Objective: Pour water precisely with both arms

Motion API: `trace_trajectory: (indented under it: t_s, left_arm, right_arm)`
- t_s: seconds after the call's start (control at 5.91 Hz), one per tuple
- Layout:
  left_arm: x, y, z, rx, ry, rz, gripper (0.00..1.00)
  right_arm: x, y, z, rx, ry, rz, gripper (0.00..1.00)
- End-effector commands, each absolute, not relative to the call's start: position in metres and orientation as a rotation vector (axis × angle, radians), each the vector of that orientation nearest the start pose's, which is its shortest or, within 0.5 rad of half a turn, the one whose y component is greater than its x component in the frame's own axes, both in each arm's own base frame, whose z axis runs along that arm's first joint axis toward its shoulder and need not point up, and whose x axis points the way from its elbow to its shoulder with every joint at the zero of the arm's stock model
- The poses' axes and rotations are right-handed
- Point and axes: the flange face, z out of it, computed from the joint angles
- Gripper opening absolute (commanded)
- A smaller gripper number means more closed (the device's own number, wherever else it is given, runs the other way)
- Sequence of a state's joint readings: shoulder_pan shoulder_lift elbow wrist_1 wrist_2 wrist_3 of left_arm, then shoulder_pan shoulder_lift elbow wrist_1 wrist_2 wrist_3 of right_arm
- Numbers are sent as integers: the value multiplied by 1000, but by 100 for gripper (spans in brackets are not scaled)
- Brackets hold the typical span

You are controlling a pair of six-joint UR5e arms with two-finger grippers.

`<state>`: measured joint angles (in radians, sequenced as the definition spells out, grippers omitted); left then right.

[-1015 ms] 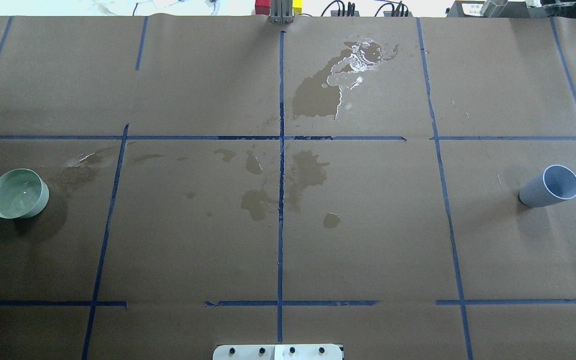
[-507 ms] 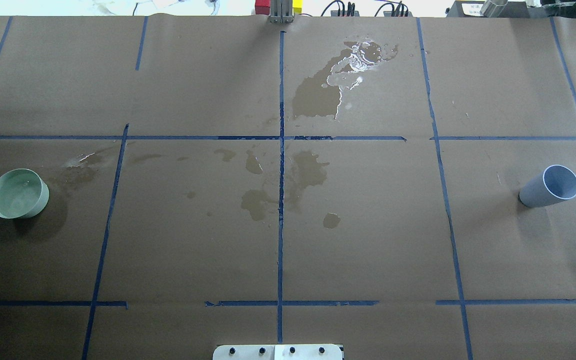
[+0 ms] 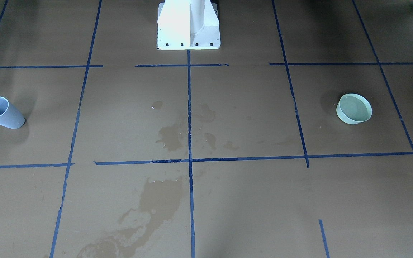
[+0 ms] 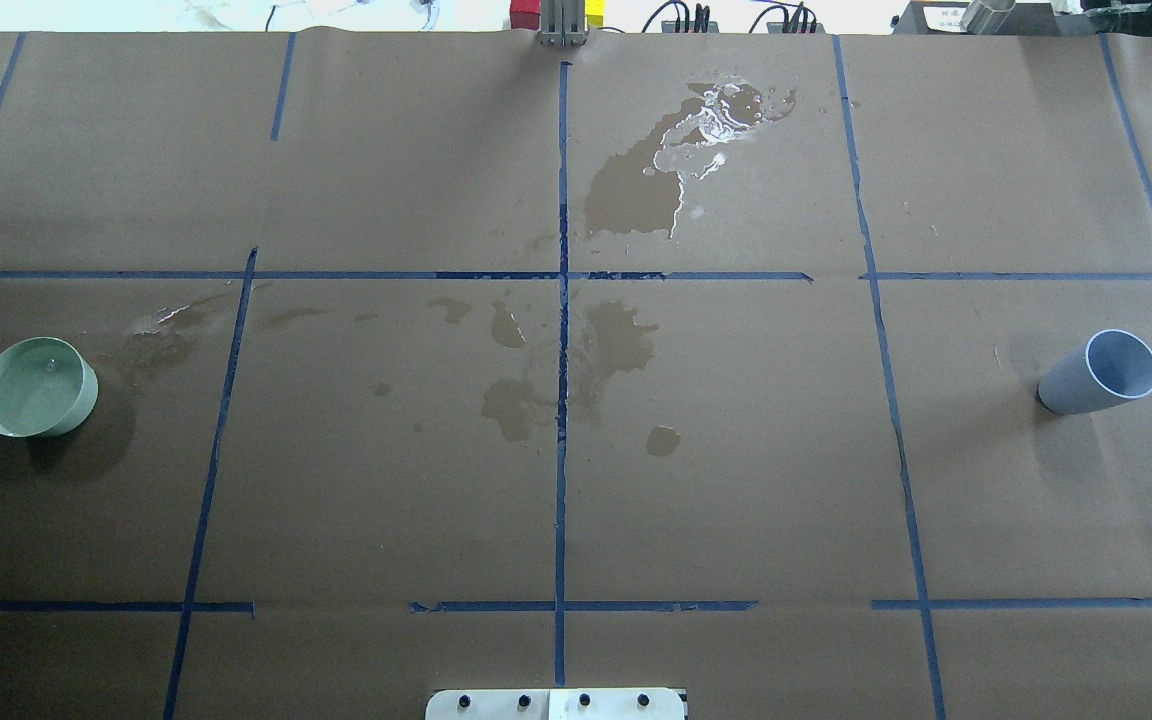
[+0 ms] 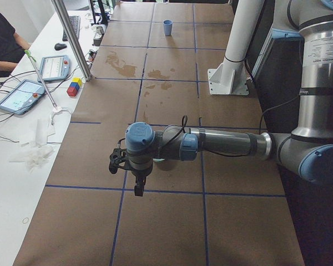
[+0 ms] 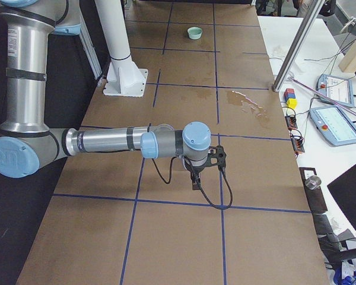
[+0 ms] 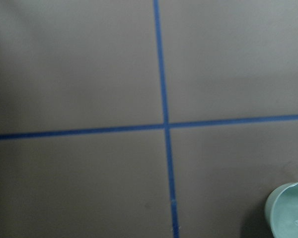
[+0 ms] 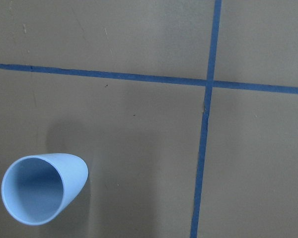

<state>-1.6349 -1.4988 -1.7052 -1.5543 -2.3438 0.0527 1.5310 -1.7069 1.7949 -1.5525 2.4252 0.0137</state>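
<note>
The water (image 4: 34, 392) lies as a faint sheen inside a shallow pale green bowl (image 4: 36, 386), which stands at the table's end on the robot's left. A second glossy patch (image 4: 716, 118) glints on the far side of the table, at the top of a darker brown stain. A light blue cup (image 4: 1101, 372) stands mouth up at the opposite end, well apart from the bowl. Brown paper (image 4: 736, 480) covers the whole table and is ruled into a grid by blue tape lines (image 4: 561, 400); several darker wet-looking blotches (image 4: 616, 345) cluster around the centre crossing. The white mounting pedestal (image 3: 188, 25) is bolted at the robot's edge. Beyond the far edge runs a white bench with two handheld control screens (image 6: 338, 107), small coloured blocks (image 5: 74, 87), a slanted metal post (image 5: 72, 39) and loose cables, and a person in a dark top (image 5: 3, 39) sits at its end. The left arm (image 5: 227, 144) reaches out with its forearm level over the paper and its wrist turned down, so the left gripper (image 5: 138, 191) points at the table close by the bowl. The right arm (image 6: 101, 142) is stretched the same way, the right gripper (image 6: 194, 185) hanging downward. Both grippers show only from the side, so I cannot tell how their jaws stand, but they hold nothing.
</note>
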Motion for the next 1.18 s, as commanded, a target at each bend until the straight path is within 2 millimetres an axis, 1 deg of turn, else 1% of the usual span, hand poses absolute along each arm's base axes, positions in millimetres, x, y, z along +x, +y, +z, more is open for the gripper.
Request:
trace_trajectory:
  t_s: [0.0, 0.17, 0.51, 0.68, 0.85, 1.01]
  left_arm:
    - [-92, -444, 639, 69, 773, 2, 100]
    - [-92, -437, 644, 76, 764, 5, 100]
    - [-92, -433, 651, 63, 761, -1, 100]
    - [-92, -434, 645, 69, 761, 0, 100]
    - [-92, -431, 647, 63, 763, -3, 100]
    - [-92, -431, 646, 65, 763, -1, 100]
  right_arm:
    - [41, -429, 612, 60, -861, -55, 100]
    - [41, -425, 616, 53, -855, -53, 100]
    - [43, -424, 619, 49, -840, -59, 100]
    - [17, -426, 617, 26, -837, -124, 100]
    - [17, -422, 624, 13, -835, -122, 100]
    - [17, -423, 621, 18, -837, -124, 100]
